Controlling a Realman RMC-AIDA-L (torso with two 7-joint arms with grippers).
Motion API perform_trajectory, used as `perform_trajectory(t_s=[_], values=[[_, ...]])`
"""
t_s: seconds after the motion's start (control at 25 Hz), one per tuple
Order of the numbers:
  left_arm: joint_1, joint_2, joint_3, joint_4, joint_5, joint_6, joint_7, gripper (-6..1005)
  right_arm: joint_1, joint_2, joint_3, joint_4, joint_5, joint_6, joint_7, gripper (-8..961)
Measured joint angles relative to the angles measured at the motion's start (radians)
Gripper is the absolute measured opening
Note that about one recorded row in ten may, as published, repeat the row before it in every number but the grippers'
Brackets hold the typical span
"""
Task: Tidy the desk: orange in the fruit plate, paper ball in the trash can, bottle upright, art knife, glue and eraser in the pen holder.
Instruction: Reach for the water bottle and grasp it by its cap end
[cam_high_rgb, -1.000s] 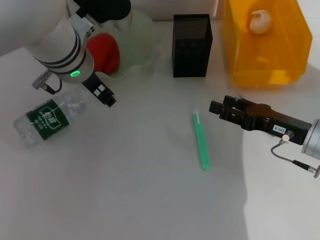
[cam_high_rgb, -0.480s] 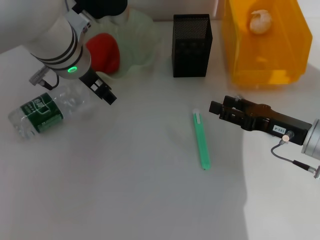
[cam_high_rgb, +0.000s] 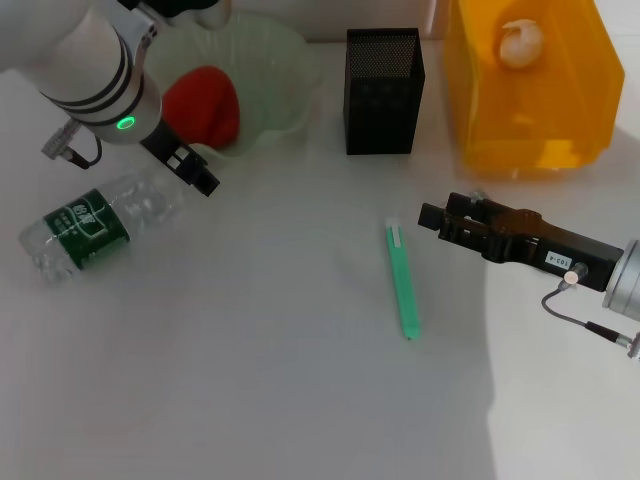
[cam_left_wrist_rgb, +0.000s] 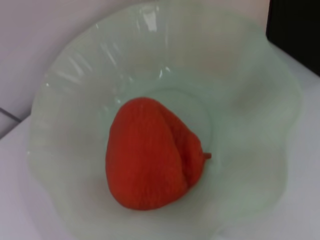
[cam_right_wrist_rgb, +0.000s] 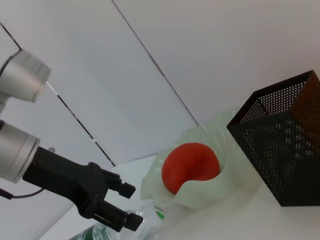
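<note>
The bottle (cam_high_rgb: 95, 225) lies on its side at middle left; the left gripper (cam_high_rgb: 193, 172), open and empty, hovers beside it. The right gripper (cam_high_rgb: 436, 219), fingers unclear, waits by the green knife (cam_high_rgb: 402, 279).

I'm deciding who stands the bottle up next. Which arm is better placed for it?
Probably the left. The left gripper hangs open just beside the bottle, which lies on its side at the desk's left. The right gripper sits across the desk, near the green art knife.
</note>
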Motion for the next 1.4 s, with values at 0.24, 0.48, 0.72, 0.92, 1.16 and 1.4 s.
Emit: perform_trajectory(t_s=[0.24,0.48,0.72,0.92,1.16,1.4], values=[[-0.02,0.0,-0.001,-0.059,0.001,-0.019,0.003,848,0.0,0.0,0.0,0.003,0.0,0.007,0.0,729],[-0.025,0.0,-0.001,-0.071,0.001,-0.023,0.011,845,0.0,0.0,0.0,0.004,0.0,0.011,-0.001,730],[-0.024,0.001,-0.001,-0.073,0.001,-0.03,0.012,842,0.0,0.0,0.0,0.006,0.0,0.011,0.0,730],[-0.02,0.004,-0.002,-0.074,0.001,-0.031,0.013,839,0.0,0.0,0.001,0.016,0.0,0.011,-0.001,730],[-0.02,0.006,-0.011,-0.084,0.001,-0.031,0.013,836,0.004,0.0,0.004,0.017,0.0,0.011,-0.001,729],[-0.026,0.008,-0.014,-0.114,0.001,-0.04,0.022,832,0.009,0.0,0.008,0.019,0.0,0.011,-0.002,729]])
